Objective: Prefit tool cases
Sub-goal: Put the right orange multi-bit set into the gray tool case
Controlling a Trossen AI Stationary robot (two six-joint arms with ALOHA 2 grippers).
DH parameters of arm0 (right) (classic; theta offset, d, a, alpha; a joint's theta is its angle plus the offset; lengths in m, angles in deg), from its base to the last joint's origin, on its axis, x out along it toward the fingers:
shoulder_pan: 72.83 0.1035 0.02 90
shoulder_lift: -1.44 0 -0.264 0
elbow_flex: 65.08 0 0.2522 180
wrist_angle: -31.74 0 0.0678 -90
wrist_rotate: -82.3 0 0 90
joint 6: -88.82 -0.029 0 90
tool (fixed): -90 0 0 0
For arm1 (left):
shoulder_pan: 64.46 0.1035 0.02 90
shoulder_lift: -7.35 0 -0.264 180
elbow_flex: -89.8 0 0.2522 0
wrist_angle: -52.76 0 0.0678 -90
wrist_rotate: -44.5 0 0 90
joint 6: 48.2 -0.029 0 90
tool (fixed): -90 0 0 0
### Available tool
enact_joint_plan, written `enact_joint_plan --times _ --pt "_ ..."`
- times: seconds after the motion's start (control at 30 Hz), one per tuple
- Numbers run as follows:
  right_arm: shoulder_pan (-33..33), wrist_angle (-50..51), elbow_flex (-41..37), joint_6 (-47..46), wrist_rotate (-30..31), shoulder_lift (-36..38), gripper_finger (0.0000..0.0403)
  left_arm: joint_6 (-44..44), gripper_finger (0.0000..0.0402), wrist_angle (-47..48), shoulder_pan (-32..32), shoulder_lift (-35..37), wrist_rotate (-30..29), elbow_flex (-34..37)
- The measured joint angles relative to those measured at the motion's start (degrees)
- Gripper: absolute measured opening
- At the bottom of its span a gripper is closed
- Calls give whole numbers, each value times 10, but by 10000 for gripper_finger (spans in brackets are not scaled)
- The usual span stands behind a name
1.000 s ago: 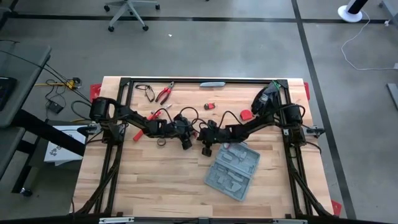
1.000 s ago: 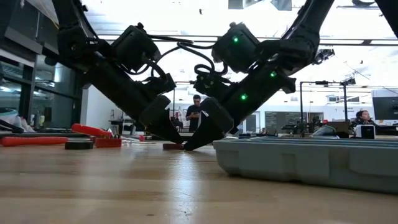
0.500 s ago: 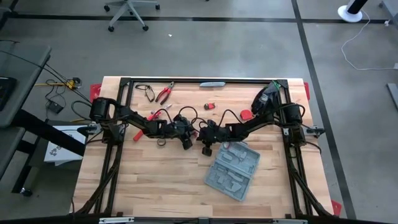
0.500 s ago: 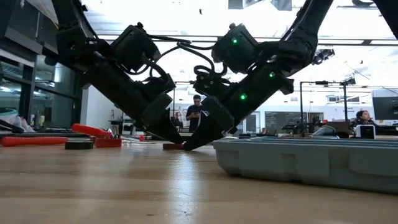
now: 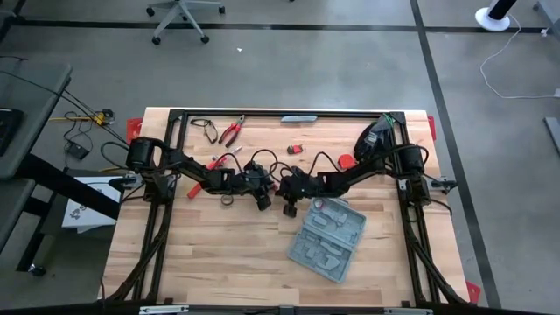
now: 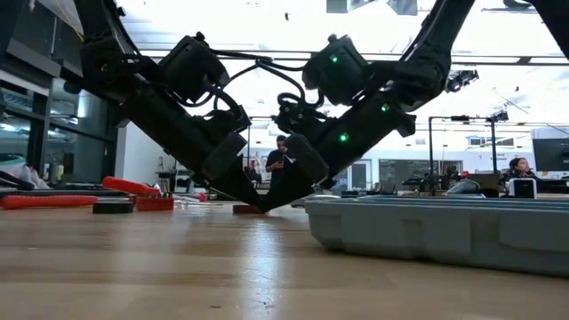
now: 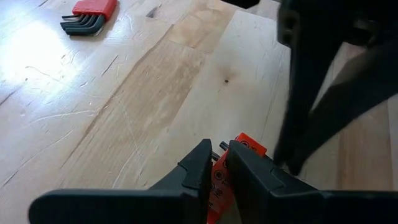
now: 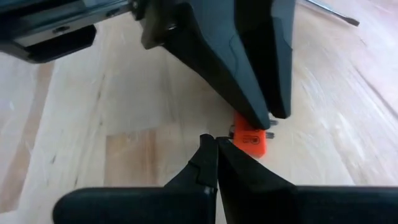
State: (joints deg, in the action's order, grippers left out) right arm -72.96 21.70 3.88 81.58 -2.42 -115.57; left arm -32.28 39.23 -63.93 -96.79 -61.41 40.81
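The grey-blue tool case (image 5: 328,241) lies open on the table right of centre, moulded inside up; its wall shows in the low view (image 6: 444,231). At the table's middle both arms meet over a small orange tool piece (image 8: 249,140) with metal pins. My left gripper (image 7: 217,165) is shut on that piece. My right gripper (image 8: 214,149) is shut, its tips just beside the piece on the side facing the case. My left gripper pinches the orange piece's end (image 7: 219,174) between its two fingers. The fingers slant down from the table's left. The piece sits low on the wood, its free end (image 7: 250,147) sticking out past the fingertips. My right gripper's shut fingertips (image 7: 288,167) stand next to the orange piece; I cannot tell whether they touch it.
A red hex-key set (image 7: 87,15) lies beyond the grippers, toward the far edge. Red pliers (image 5: 232,131) and a grey bar (image 5: 299,118) lie near the far edge, with small red items (image 5: 346,162) to their right. A person (image 6: 280,160) stands in the room beyond.
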Motion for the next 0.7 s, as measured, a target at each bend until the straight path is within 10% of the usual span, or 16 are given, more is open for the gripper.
enact_joint_plan --times 0.7 --pt "-19 22 0 8 57 1 0 -1 50 0 -2 0 1 0"
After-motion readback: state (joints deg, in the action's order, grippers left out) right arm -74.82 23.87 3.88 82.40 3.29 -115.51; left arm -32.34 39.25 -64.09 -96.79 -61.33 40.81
